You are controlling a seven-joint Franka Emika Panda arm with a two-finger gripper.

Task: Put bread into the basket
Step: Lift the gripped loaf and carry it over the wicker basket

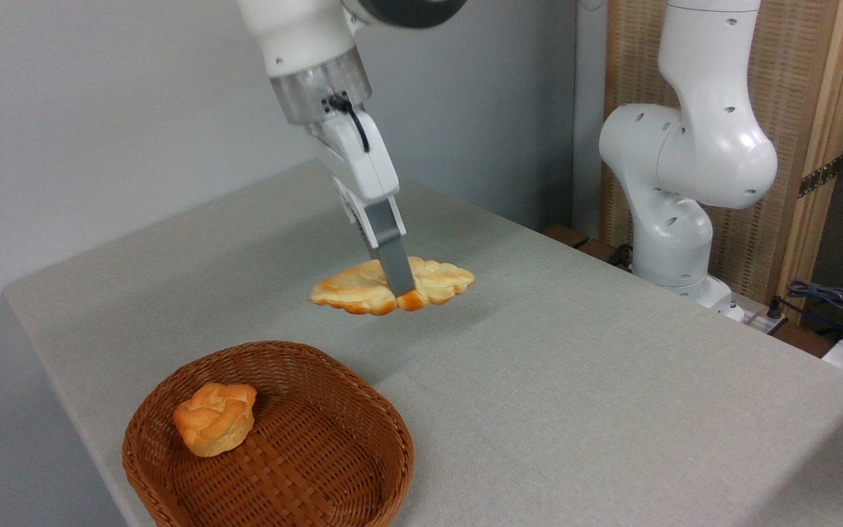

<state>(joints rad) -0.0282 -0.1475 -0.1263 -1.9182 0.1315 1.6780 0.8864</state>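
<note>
One loaf, the bread (363, 287), is clamped near its middle between the fingers of the gripper (401, 284), held flat and clear of the table (575, 380). Basket (334, 461) sits apart, lower left, with a small bun (215, 419) inside.

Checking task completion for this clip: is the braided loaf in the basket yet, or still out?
Out. The braided loaf sits between the gripper fingers, beyond the basket, which holds only a small round bun.
</note>
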